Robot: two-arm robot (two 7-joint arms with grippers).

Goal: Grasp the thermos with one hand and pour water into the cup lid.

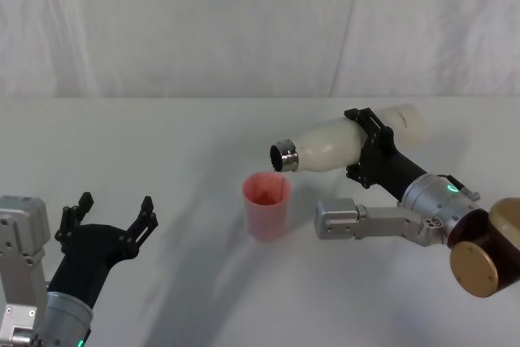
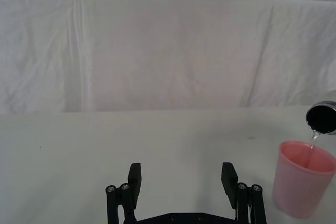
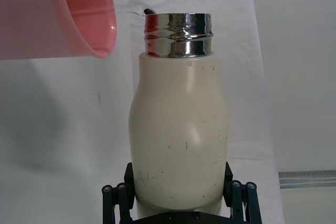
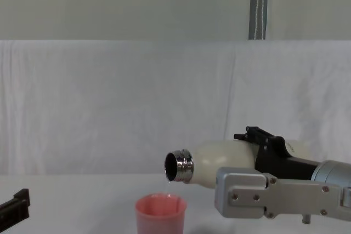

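Right gripper: fingers clamped round the thermos, holding it tipped nearly flat, steel neck above the cup lid.
Cup lid: upright on the white-clothed table, a thin water thread falling in.
Left gripper: fingers spread, low at the near left, well apart from the cup lid.
Behind: white draped cloth, a grey pole.

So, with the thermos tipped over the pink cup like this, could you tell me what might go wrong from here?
1. The thermos mouth sits near one side of the cup lid rim, and the thin stream seen in the left wrist view falls close to that edge, so a small drift could spill water on the table.
2. The cup lid stands free; the left gripper waits open, apart from it, so a bump from the neck could tip it.
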